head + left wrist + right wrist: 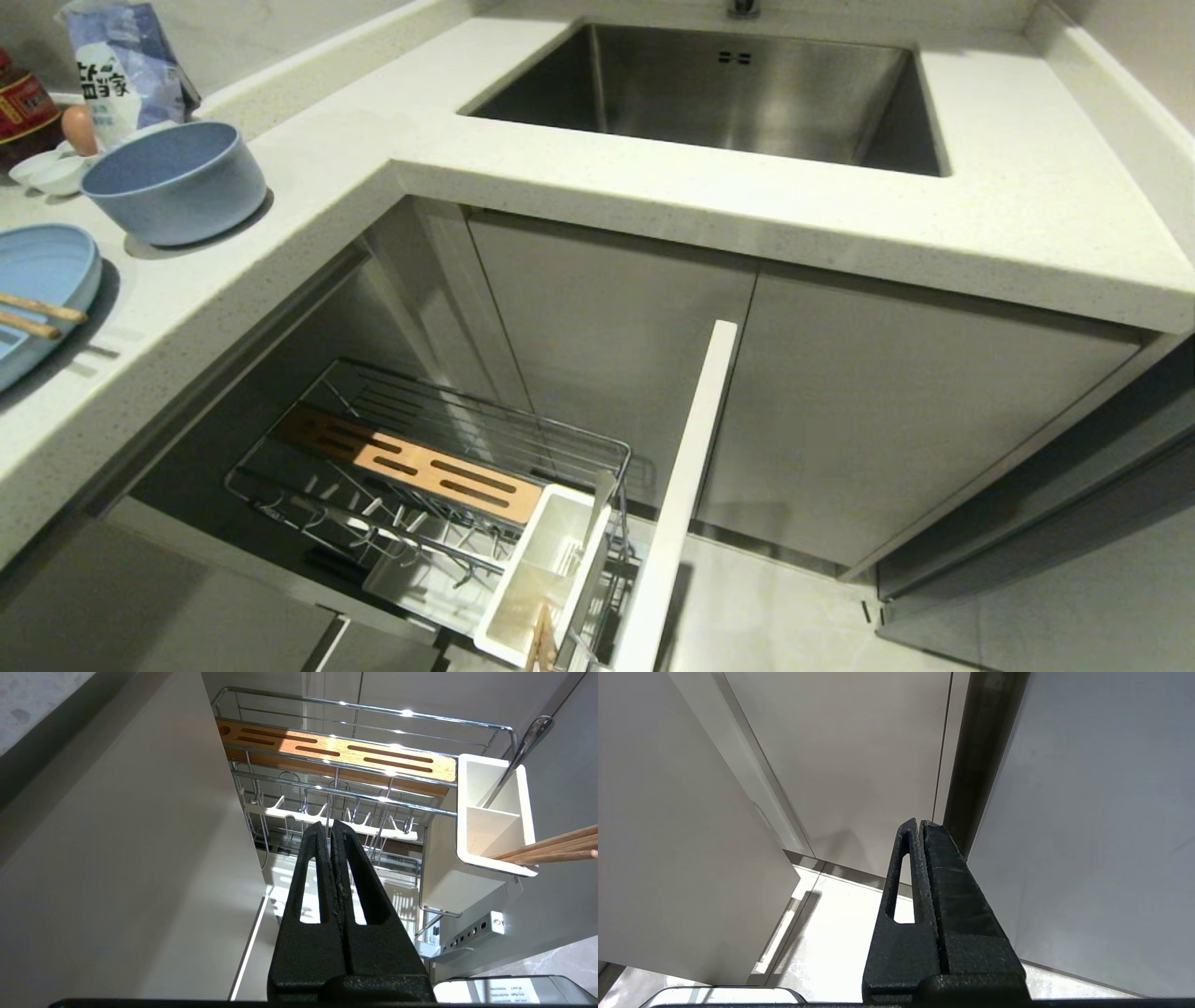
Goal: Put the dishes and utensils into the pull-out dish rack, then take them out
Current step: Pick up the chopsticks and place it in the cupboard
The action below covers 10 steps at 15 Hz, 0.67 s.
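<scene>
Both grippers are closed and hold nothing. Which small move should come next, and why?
Probably open the left gripper and raise it toward the bowl on the counter: bowl and plate sit outside the rack, whose prongs hold nothing. The right gripper hangs by the cabinets.

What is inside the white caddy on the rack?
The caddy has two compartments. A spoon stands in one and wooden chopsticks lean out of the other. The bottoms of both compartments are hidden by the walls.
</scene>
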Motion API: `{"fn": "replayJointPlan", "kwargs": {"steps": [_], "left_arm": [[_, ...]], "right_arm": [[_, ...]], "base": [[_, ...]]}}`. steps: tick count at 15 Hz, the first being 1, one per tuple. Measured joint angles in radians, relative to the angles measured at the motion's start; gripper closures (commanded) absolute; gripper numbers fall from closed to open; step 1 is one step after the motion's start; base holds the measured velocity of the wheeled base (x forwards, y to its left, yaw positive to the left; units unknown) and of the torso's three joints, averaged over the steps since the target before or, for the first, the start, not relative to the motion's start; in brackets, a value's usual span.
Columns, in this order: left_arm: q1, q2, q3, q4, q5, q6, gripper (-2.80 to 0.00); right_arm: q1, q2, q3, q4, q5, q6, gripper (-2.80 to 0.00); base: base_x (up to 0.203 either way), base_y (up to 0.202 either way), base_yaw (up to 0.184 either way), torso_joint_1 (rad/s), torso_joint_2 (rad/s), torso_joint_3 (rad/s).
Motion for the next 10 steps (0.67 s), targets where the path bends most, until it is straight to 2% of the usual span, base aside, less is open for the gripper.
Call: {"fn": "replayJointPlan", "kwargs": {"steps": [3,8,10], "left_arm": [[0.0,0.0,0.0,-0.002,0.015,-0.026,0.0],[0.0,0.0,-0.007,0.005,0.019,-0.007,0.0],[0.0,0.003,-0.107,0.061,0.019,-0.007,0.0]], "right_arm": [[0.0,0.0,0.0,0.0,0.0,0.0,0.0],[0.0,0.0,0.0,0.0,0.0,0.0,0.0],[0.0,0.0,0.0,0.0,0.0,0.0,0.0]], "base": [[0.0,0.0,0.0,0.0,0.0,0.0],[0.0,0.0,0.0,0.0,0.0,0.0],[0.0,0.0,0.0,0.0,0.0,0.0]]}}
